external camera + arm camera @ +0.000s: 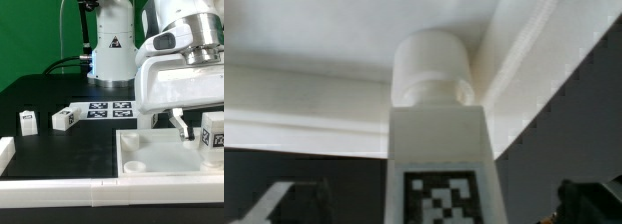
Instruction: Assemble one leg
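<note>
Though ungripped, leg [439,140] between parted jaws.

Black table [60,150], green backdrop [30,45], marker board [108,106] with 4 tags flat near the table's middle, large white tray-like piece [165,160] at the exterior view's right, white rail [60,188] along the near edge

A leg [212,136] stands at the white tray [150,166]; two more legs [65,119] sit well away.

Bare table [70,155] lies open between loose legs [64,119] and white tray piece [165,160].
</note>
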Robot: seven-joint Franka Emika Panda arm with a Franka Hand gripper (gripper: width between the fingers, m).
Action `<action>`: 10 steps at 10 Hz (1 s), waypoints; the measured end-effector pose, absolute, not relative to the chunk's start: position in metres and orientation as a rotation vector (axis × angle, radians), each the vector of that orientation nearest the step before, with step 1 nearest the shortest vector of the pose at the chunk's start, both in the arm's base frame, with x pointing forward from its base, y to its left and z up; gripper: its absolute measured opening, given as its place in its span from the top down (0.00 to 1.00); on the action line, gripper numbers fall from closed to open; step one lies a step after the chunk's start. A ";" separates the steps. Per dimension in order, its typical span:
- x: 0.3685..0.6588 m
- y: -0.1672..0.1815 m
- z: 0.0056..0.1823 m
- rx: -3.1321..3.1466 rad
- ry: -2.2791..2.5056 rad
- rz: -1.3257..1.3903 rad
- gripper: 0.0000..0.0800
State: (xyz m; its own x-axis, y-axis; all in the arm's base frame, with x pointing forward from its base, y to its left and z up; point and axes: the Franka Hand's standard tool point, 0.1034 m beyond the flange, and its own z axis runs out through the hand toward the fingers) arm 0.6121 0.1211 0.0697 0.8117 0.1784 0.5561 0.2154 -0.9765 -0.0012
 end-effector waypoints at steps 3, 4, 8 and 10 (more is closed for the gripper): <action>0.612 0.121 0.069 -2.929 -0.319 -0.888 0.19; 0.612 0.121 0.069 -2.929 -0.319 -0.888 0.19; 0.609 0.123 0.065 -2.947 -0.322 -0.805 0.19; 0.609 0.127 0.076 -3.004 -0.313 -0.461 0.19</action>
State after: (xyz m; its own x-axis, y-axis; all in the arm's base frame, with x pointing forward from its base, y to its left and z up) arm 0.6086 0.1270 0.0762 0.9337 0.1878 0.3048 0.2139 -0.9753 -0.0545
